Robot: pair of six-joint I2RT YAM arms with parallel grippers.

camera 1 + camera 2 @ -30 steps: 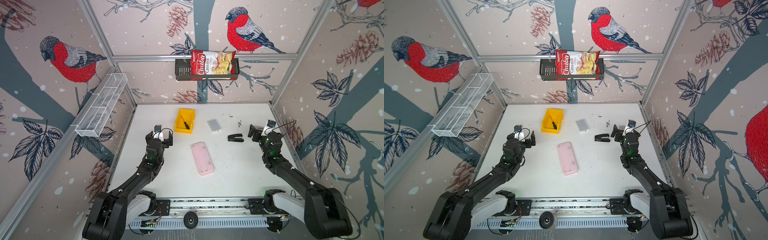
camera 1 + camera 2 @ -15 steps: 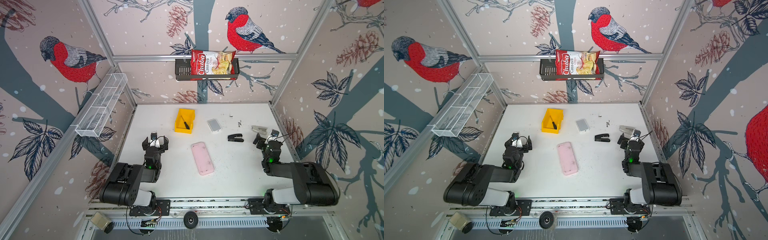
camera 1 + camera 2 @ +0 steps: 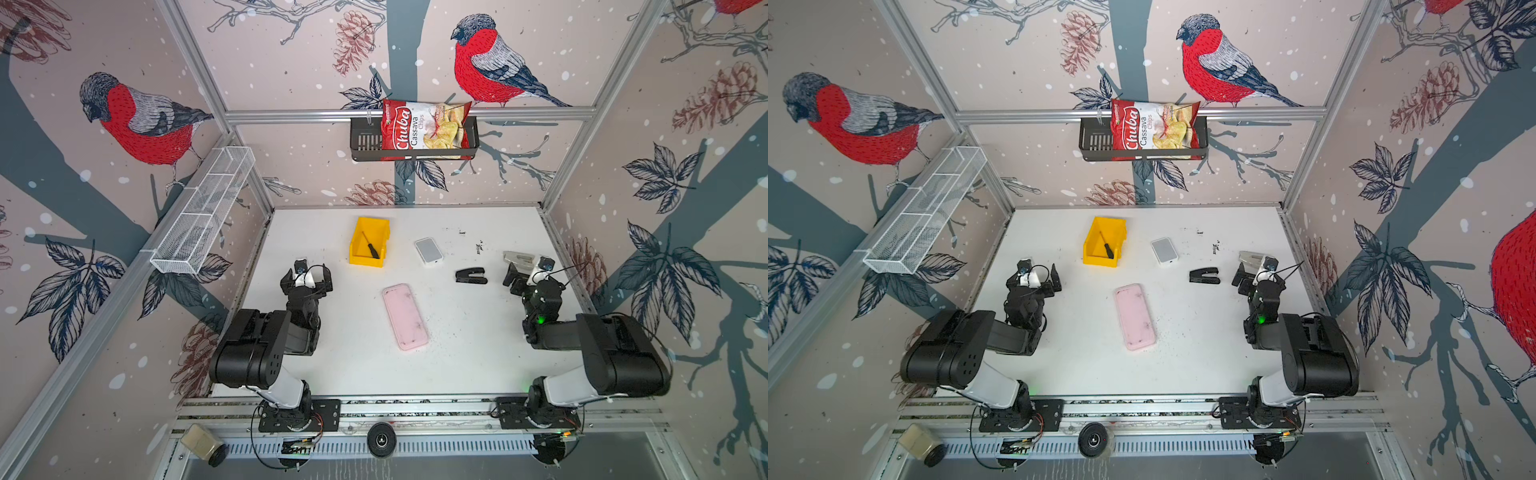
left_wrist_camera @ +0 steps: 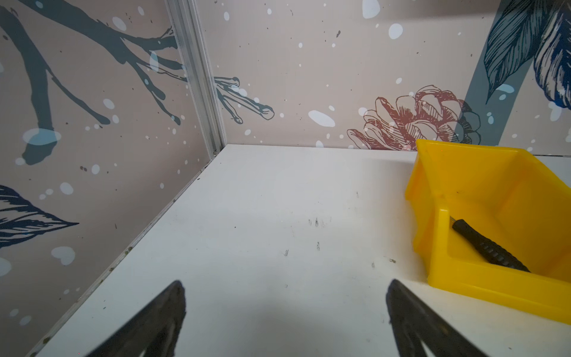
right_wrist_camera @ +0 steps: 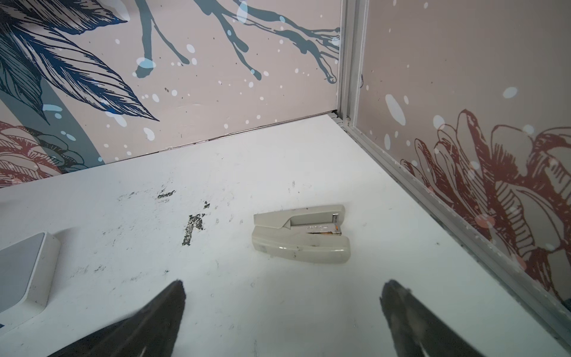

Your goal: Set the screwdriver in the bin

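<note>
Screwdriver (image 3: 371,246) inside bin (image 3: 361,261): diagonal, handle toward front lip, shaft rearward.

Screwdriver (image 3: 371,246) (image 3: 1106,246) is seen lying inside the bin (image 3: 356,237) (image 3: 1089,243). A black ribbed handle and a thin dark shaft are shown. It is laid diagonally on the bin floor, handle end toward the low front lip, shaft angled toward the rear wall. In the left wrist view only the handle (image 4: 488,245) is exposed past the bin wall (image 4: 432,244). Bin is bright yellow plastic, open-topped, rectangular, set upright. It is located ahead of the left gripper (image 4: 285,283) and to its right, near, not touching. Neither item is gripped.
</note>
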